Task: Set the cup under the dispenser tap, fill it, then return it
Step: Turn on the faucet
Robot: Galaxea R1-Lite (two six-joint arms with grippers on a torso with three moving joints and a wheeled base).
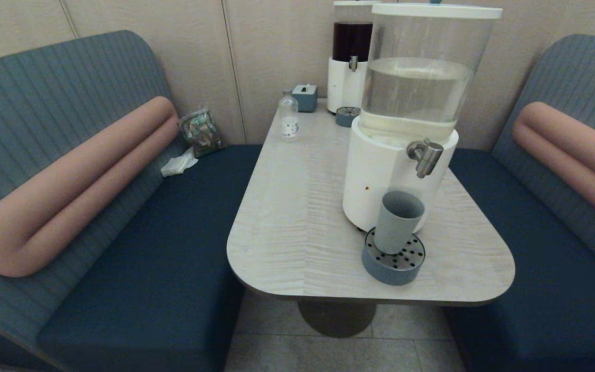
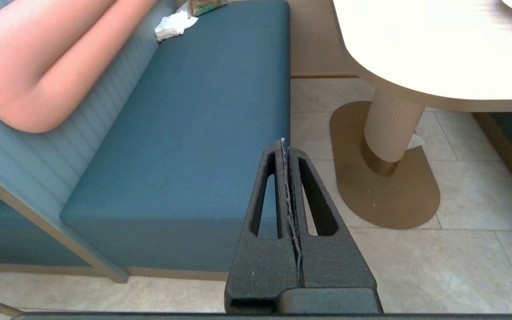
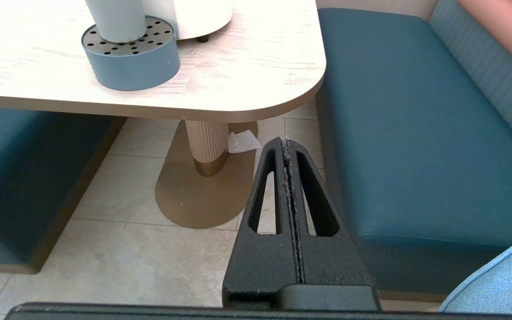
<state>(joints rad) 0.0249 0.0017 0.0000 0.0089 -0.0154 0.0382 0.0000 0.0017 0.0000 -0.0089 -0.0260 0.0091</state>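
Blue upholstered benches (image 1: 137, 248) with pink bolster cushions (image 1: 75, 186) flank a pale wood-grain table (image 1: 297, 222) on a ribbed pedestal. On the table stands the large white-based dispenser (image 1: 411, 119), its clear tank partly filled with a clear liquid. Behind it, against the wall, is a smaller dispenser (image 1: 349, 57) holding dark liquid, with its own small round tray (image 1: 347, 116) in front. The brushed-steel dispenser tap (image 1: 425, 155) juts from the large dispenser's white base and bends downward. Below it, near the table's front edge, sits the grey-blue drip tray (image 1: 393, 257) with a perforated steel top. The cup (image 1: 398, 221) stands upright on that tray, below the tap and slightly to its left in the head view; its contents cannot be made out. Further back on the table are a small clear bottle (image 1: 288, 115) and a grey-blue tissue box (image 1: 305, 97). The left gripper (image 2: 285, 144) hangs low beside the left bench, fingers pressed together and empty. The right gripper (image 3: 286, 143) hangs near the table's pedestal, likewise closed on nothing.
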